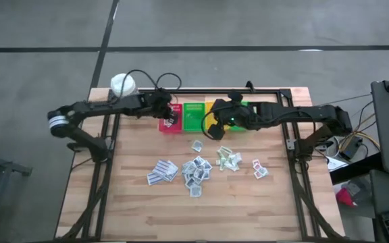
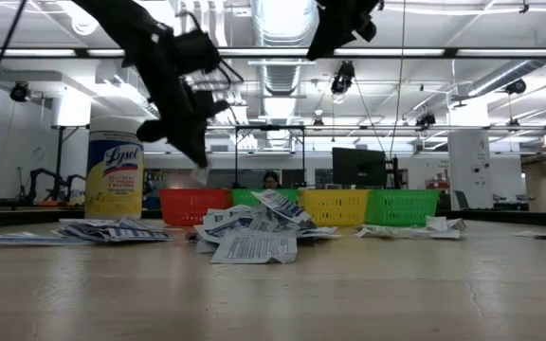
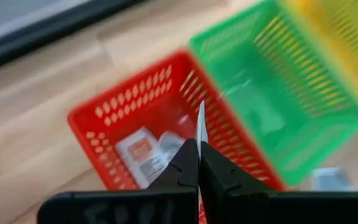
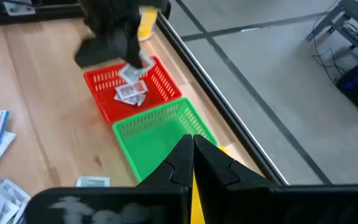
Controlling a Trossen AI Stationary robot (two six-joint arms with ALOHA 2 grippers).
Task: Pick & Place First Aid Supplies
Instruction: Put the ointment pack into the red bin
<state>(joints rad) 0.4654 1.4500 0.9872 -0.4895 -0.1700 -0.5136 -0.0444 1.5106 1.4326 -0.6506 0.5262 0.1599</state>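
Note:
My left gripper [image 1: 171, 120] hangs over the red bin [image 1: 169, 125] at the table's far edge, shut on a small white sachet [image 2: 200, 175]. The red bin [image 3: 129, 118] holds a few sachets [image 3: 146, 154]. Many more sachets [image 1: 196, 169] lie loose in the middle of the table. My right gripper [image 4: 192, 146] is shut, high above the green bin [image 4: 157, 134] and the yellow bin [image 1: 215, 106], with nothing seen between its fingers. My left gripper pinches the white sachet between its two fingertips, seen edge-on as a thin strip [image 3: 201, 129] sticking out past them. The fingers slant downward from the table's left. The sachet hangs clear above the red bin.
A row of bins stands along the far edge: red, green [image 2: 254, 197], yellow [image 2: 335, 205], green [image 2: 401, 205]. A yellow wipes bottle [image 2: 114, 175] with a white cap stands at the far left corner. Bare wood lies near the table's front edge.

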